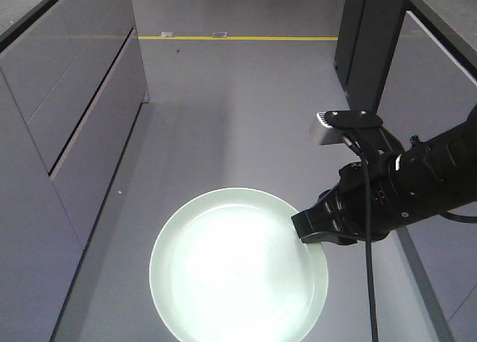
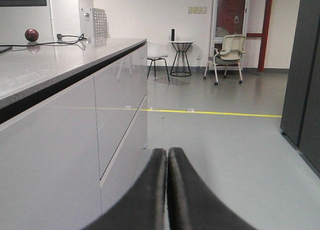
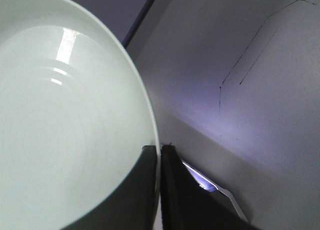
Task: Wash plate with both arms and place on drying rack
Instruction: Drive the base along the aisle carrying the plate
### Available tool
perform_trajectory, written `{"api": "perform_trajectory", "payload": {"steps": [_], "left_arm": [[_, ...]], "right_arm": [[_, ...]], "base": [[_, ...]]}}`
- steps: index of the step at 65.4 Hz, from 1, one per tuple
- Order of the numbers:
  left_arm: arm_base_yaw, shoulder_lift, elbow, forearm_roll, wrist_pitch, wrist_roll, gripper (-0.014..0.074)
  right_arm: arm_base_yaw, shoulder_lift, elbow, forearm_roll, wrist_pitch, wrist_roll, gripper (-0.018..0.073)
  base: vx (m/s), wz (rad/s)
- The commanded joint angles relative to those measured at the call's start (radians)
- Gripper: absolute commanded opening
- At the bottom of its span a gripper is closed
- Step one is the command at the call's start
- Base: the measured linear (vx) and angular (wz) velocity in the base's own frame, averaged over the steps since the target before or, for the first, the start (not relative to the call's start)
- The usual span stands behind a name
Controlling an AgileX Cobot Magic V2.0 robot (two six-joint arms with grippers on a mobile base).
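The pale mint-green plate (image 1: 237, 267) hangs in the air above the grey floor, face up, at the lower middle of the front view. My right gripper (image 1: 304, 230) is shut on its right rim; the black right arm (image 1: 417, 185) reaches in from the right. In the right wrist view the plate (image 3: 65, 115) fills the left, with its rim pinched between the two black fingers of the right gripper (image 3: 159, 150). My left gripper (image 2: 167, 152) is shut with nothing in it, pointing along the aisle. The drying rack is out of view.
A long grey cabinet run with drawers (image 1: 67, 133) lines the left side, its counter (image 2: 55, 54) bearing a dark ball (image 2: 31, 34) and cables. Dark tall cabinets (image 1: 373, 44) stand on the right. A yellow floor line (image 1: 238, 38) crosses far ahead. Chairs and a side table (image 2: 181, 57) stand beyond.
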Motion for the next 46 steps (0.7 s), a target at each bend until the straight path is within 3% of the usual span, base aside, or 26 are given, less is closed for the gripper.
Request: {"api": "perform_trajectory", "payload": {"steps": [1, 46], "left_arm": [[-0.001, -0.014, -0.026, -0.007, -0.074, -0.003, -0.0006], [-0.001, -0.014, -0.026, -0.007, -0.074, -0.003, -0.0006]], "right_arm": [[0.000, -0.031, -0.027, 0.031, -0.029, -0.009, -0.0001], [0.000, -0.031, -0.027, 0.032, -0.029, -0.009, -0.0001]], "base": [[0.19, -0.01], [0.20, 0.03]]}}
